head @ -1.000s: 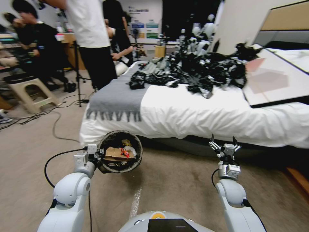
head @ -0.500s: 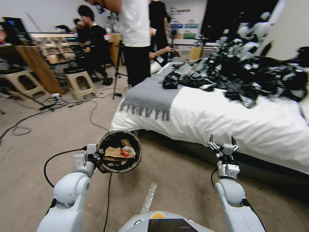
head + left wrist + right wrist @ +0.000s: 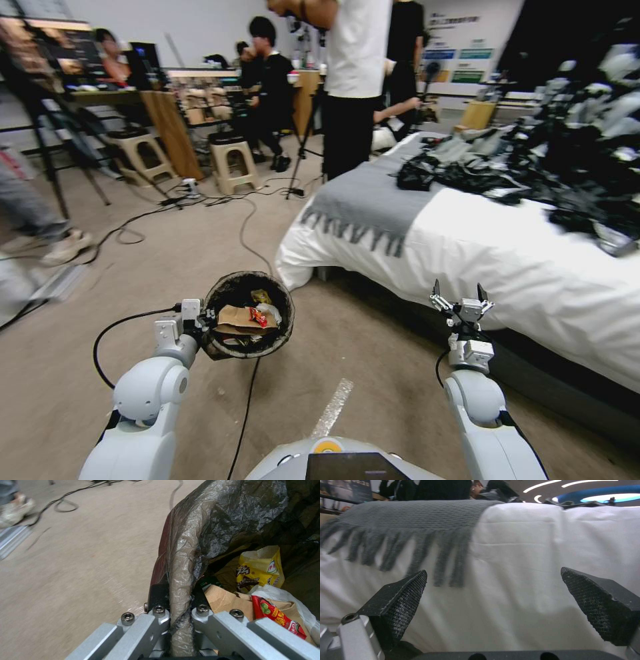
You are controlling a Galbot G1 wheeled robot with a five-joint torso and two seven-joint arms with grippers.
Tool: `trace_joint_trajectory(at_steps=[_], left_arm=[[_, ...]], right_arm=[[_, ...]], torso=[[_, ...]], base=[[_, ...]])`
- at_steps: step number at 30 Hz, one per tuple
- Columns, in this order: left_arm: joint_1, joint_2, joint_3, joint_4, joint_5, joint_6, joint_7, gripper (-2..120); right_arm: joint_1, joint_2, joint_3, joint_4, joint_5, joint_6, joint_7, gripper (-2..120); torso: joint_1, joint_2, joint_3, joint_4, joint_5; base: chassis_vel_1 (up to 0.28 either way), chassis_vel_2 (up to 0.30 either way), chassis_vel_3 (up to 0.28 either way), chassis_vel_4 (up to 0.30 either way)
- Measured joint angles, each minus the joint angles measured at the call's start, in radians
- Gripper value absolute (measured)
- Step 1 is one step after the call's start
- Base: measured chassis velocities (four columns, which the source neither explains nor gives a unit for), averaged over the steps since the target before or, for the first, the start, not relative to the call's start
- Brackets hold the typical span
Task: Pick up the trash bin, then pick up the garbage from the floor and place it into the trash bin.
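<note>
Black-lined trash bin (image 3: 248,315), garbage (image 3: 266,590) inside, was held off the floor at near left, rim pinched by left gripper (image 3: 179,610); right gripper (image 3: 459,298) was carried spread wide, empty, beside the bed (image 3: 507,260).

Glossy white rounded arms, silver screwed claw links — black textured fingertips (image 3: 403,600), black cables.

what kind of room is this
Likely a robot test lab staged as a bedroom: a made bed with a grey throw, cables across the floor, and stools by work desks.
</note>
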Motion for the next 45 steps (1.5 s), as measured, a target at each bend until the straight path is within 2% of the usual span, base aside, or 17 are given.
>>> trace_joint_trajectory(at_steps=[4, 8, 9, 12, 17, 22, 24, 26, 28, 30, 31, 32, 35, 36, 38, 44, 45], left_arm=[[-0.003, 0.000, -0.003, 0.005, -0.009, 0.000, -0.022, 0], [-0.004, 0.002, -0.012, 0.004, -0.048, 0.000, -0.075, 0], [-0.010, 0.005, -0.022, 0.007, -0.085, 0.000, -0.118, 0], [-0.013, 0.008, -0.027, 0.010, -0.102, 0.000, -0.137, 0], [-0.028, 0.034, -0.066, 0.027, -0.205, 0.000, -0.239, 0], [-0.038, 0.049, -0.091, 0.053, -0.263, 0.000, -0.274, 0], [-0.045, 0.062, -0.106, 0.075, -0.340, 0.000, -0.311, 0], [-0.047, 0.064, -0.108, 0.080, -0.358, 0.000, -0.320, 0], [-0.064, 0.072, -0.112, 0.111, -0.453, 0.000, -0.392, 0], [-0.068, 0.073, -0.111, 0.116, -0.470, 0.000, -0.410, 0], [-0.084, 0.078, -0.108, 0.134, -0.531, 0.000, -0.478, 0], [-0.084, 0.078, -0.108, 0.134, -0.531, 0.000, -0.478, 0], [-0.108, 0.087, -0.101, 0.168, -0.644, 0.000, -0.604, 0], [-0.108, 0.087, -0.101, 0.168, -0.644, 0.000, -0.604, 0], [-0.122, 0.094, -0.094, 0.225, -0.699, 0.000, -0.659, 0], [-0.148, 0.092, -0.082, 0.308, -0.747, 0.000, -0.693, 0], [-0.163, 0.089, -0.077, 0.335, -0.788, 0.000, -0.724, 0]], right_arm=[[-0.001, 0.001, -0.002, 0.000, -0.001, 0.000, 0.001, 100], [-0.001, 0.000, -0.005, 0.000, -0.001, 0.000, 0.001, 100], [0.000, 0.000, -0.006, 0.000, -0.002, 0.000, 0.001, 100], [0.000, 0.000, -0.007, -0.001, -0.003, 0.000, 0.001, 100], [-0.005, 0.002, -0.012, -0.003, -0.007, 0.000, 0.002, 100], [-0.006, 0.004, -0.018, -0.007, -0.011, 0.001, 0.002, 100], [-0.007, 0.006, -0.023, -0.010, -0.013, 0.001, 0.003, 100], [-0.007, 0.007, -0.024, -0.011, -0.014, 0.002, 0.003, 100], [-0.007, 0.011, -0.029, -0.015, -0.018, 0.005, 0.004, 100], [-0.007, 0.011, -0.030, -0.015, -0.019, 0.005, 0.004, 100], [-0.008, 0.013, -0.033, -0.016, -0.021, 0.006, 0.004, 100], [-0.008, 0.013, -0.033, -0.016, -0.021, 0.006, 0.004, 100], [-0.008, 0.014, -0.034, -0.018, -0.022, 0.009, 0.005, 100], [-0.008, 0.014, -0.034, -0.018, -0.022, 0.009, 0.005, 100], [-0.008, 0.014, -0.032, -0.022, -0.022, 0.012, 0.006, 100], [-0.010, 0.017, -0.031, -0.025, -0.024, 0.016, 0.007, 100], [-0.011, 0.018, -0.031, -0.028, -0.027, 0.019, 0.007, 100]], torso=[[0.000, 0.000, 0.000, 0.0004, 0.0000], [0.000, 0.000, 0.000, 0.0003, 0.0000], [0.000, 0.000, 0.000, 0.0001, 0.0000], [0.000, 0.000, 0.000, -0.0003, 0.0000], [0.000, 0.000, 0.000, 0.0000, 0.0000], [0.000, 0.000, 0.000, 0.0000, -0.0001], [0.000, 0.000, 0.000, 0.0001, 0.0000], [0.000, 0.000, 0.000, 0.0001, 0.0000], [0.000, 0.000, 0.000, 0.0001, -0.0001], [0.000, 0.000, 0.000, 0.0000, -0.0001], [0.000, 0.000, 0.000, 0.0000, 0.0000], [0.000, 0.000, 0.000, 0.0000, 0.0000], [0.000, 0.000, 0.000, 0.0000, 0.0000], [0.000, 0.000, 0.000, 0.0000, 0.0000], [0.000, 0.000, 0.000, 0.0000, 0.0000], [0.000, 0.000, 0.000, 0.0001, -0.0002], [0.000, 0.000, 0.000, 0.0003, 0.0001]], base=[[0.120, 0.122, 0.109, 0.112], [0.069, 0.084, 0.080, 0.052], [0.000, 0.000, 0.000, 0.000], [0.000, 0.000, 0.000, 0.000], [0.000, 0.000, 0.000, 0.000], [0.000, 0.000, 0.000, 0.000], [0.000, 0.000, 0.000, 0.000], [0.000, 0.000, 0.000, 0.000], [0.000, 0.000, 0.000, 0.000], [0.000, 0.000, 0.000, 0.000], [0.000, 0.000, 0.000, 0.000], [0.000, 0.000, 0.000, 0.000], [0.000, 0.000, 0.000, 0.000], [0.000, 0.000, 0.000, 0.000], [0.000, 0.000, 0.000, 0.000], [0.000, 0.000, 0.000, 0.000], [0.000, 0.000, 0.000, 0.000]])
